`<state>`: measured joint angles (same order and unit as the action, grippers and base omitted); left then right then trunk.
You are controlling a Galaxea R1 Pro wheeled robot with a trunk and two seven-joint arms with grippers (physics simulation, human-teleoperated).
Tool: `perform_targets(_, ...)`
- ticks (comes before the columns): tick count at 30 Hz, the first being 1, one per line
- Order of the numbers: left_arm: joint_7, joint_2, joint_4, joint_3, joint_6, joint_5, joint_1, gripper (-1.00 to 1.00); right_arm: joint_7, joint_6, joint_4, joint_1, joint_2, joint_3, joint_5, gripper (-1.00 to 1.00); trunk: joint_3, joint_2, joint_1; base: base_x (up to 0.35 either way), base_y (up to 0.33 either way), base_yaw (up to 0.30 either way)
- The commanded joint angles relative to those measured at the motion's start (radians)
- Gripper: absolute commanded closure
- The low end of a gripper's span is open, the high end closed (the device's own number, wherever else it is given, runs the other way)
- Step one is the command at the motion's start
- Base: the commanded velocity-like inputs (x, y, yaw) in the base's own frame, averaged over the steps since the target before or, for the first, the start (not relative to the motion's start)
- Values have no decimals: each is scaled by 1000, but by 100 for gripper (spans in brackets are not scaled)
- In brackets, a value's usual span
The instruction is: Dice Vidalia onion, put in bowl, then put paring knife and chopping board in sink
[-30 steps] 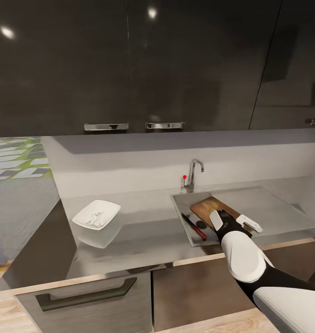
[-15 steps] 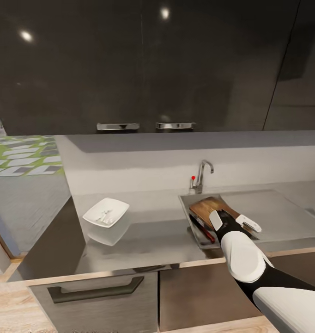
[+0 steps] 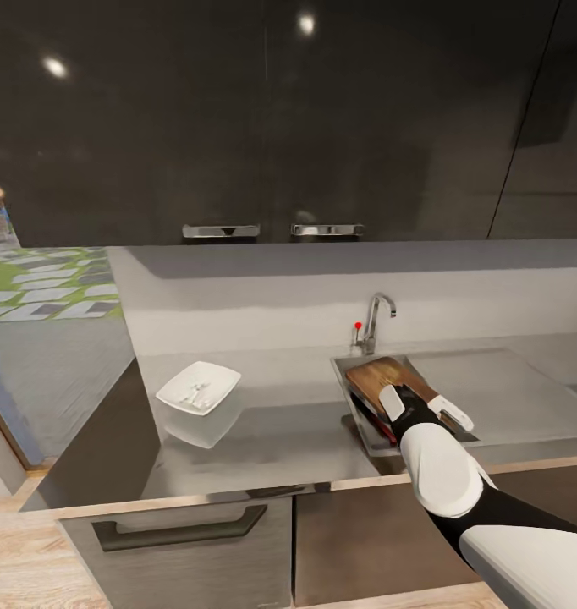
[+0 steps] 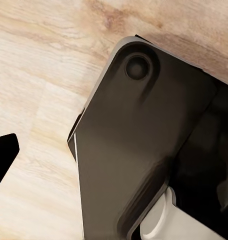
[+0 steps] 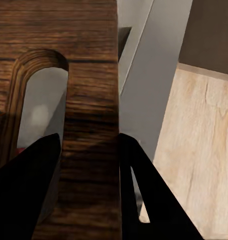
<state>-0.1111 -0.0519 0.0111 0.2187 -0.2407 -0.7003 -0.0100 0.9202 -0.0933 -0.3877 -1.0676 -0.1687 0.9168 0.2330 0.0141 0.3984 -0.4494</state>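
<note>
The right hand (image 3: pixel 415 404) is closed on the slotted handle end of the dark brown wooden chopping board (image 3: pixel 383 381), which tilts into the stainless-steel sink (image 3: pixel 491 381) over the red-handled paring knife (image 3: pixel 380 423). The board looks stiff, fairly heavy and smooth; that end suits gripping. The left hand is empty. No writing is readable.

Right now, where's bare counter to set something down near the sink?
Bare countertop lies between the bowl and the sink; the drainboard beyond the faucet is bare too. The basin is crowded: chopping board, paring knife and right pincer.
</note>
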Motion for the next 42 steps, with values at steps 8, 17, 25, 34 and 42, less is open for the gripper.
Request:
perform_targets(8, -4, 8, 1, 8, -4, -4, -1, -100, 53, 50, 3, -1, -6, 5, -58, 100, 1, 2, -1, 9, -46, 0)
perform_targets(17, -4, 9, 2, 9, -5, -5, -1, -100, 73, 58, 3, -1, -6, 7, -60, 100, 1, 2, -1, 109, -147, 0)
perform_targets(25, 33, 3, 61, 11, -15, -5, -1, -100, 76, 70, 4, -1, -6, 4, -60, 100, 1, 2, -1, 9, -18, 0)
perform_targets(34, 63, 7, 67, 11, -29, -4, -1, -100, 76, 70, 5, -1, -6, 4, -60, 100, 1, 2, -1, 21, 8, 0)
perform_targets(42, 64, 7, 67, 11, -32, -4, -1, -100, 75, 70, 6, -1, -6, 5, -60, 100, 1, 2, -1, 218, 132, 0)
